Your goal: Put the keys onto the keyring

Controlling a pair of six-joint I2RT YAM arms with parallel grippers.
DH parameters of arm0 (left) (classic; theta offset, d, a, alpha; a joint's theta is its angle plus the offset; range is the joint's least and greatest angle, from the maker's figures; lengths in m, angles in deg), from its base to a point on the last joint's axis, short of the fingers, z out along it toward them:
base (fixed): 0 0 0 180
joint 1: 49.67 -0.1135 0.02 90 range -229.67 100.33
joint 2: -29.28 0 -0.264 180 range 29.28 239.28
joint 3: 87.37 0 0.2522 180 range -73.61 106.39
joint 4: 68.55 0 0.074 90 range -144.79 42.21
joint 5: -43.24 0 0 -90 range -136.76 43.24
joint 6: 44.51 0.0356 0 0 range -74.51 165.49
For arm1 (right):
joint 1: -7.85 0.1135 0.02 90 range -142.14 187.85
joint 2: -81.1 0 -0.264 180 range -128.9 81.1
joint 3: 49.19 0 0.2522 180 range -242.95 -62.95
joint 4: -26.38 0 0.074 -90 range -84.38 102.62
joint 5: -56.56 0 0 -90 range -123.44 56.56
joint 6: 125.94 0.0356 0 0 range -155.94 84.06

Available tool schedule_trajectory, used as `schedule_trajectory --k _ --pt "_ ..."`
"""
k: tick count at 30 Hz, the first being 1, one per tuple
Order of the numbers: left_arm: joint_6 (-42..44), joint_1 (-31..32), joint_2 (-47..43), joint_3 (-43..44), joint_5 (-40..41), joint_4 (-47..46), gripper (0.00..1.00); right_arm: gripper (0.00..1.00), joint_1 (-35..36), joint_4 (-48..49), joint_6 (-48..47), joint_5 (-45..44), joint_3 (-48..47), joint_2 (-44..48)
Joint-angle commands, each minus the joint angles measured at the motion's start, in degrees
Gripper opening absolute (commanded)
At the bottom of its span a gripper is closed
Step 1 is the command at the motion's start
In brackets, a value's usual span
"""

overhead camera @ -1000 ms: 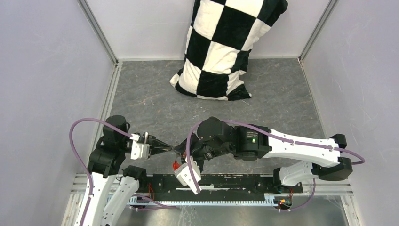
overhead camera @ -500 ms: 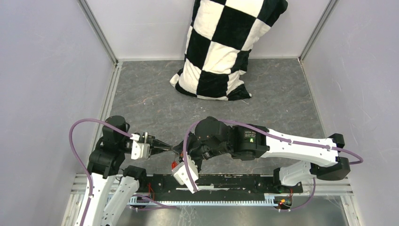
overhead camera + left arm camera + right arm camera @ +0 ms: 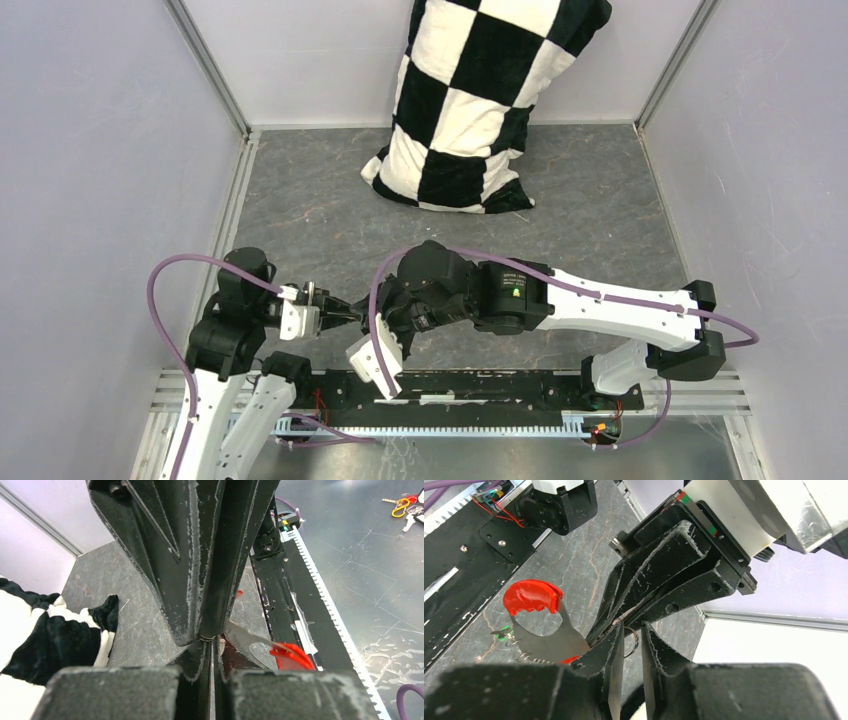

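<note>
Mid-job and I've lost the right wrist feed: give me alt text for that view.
The left end effector reaches in from the upper right, shut on the keyring, whose red-and-grey fob hangs to the left. The right end effector stands slightly open in the foreground, a thin wire ring showing in its gap.

One pillow [image 3: 465, 105]. On its near side, two pincers, the left pincer [image 3: 355, 312] and the right pincer [image 3: 633, 632], and one red-and-grey keyring [image 3: 546, 642].
</note>
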Motion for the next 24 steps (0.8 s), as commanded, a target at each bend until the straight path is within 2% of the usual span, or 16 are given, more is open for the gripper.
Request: schedule_trajectory --k 1,8,17,24 --pt "0.6 0.3 -0.7 0.7 -3.1 -2.7 0.02 0.28 0.0 4.5 2.0 1.0 -1.7 -1.4" --pt "0.3 0.3 -1.2 0.8 -3.2 -2.7 0.02 0.27 -0.1 4.8 2.9 0.1 -1.7 -1.2" --pt "-1.0 0.3 -0.9 1.9 -3.9 -2.6 0.02 0.43 -0.7 3.3 3.4 -0.6 0.1 0.8" --pt "-1.8 0.3 -0.6 3.1 -4.7 -2.6 0.02 0.44 -2.8 -1.8 3.7 2.5 -3.7 0.3"
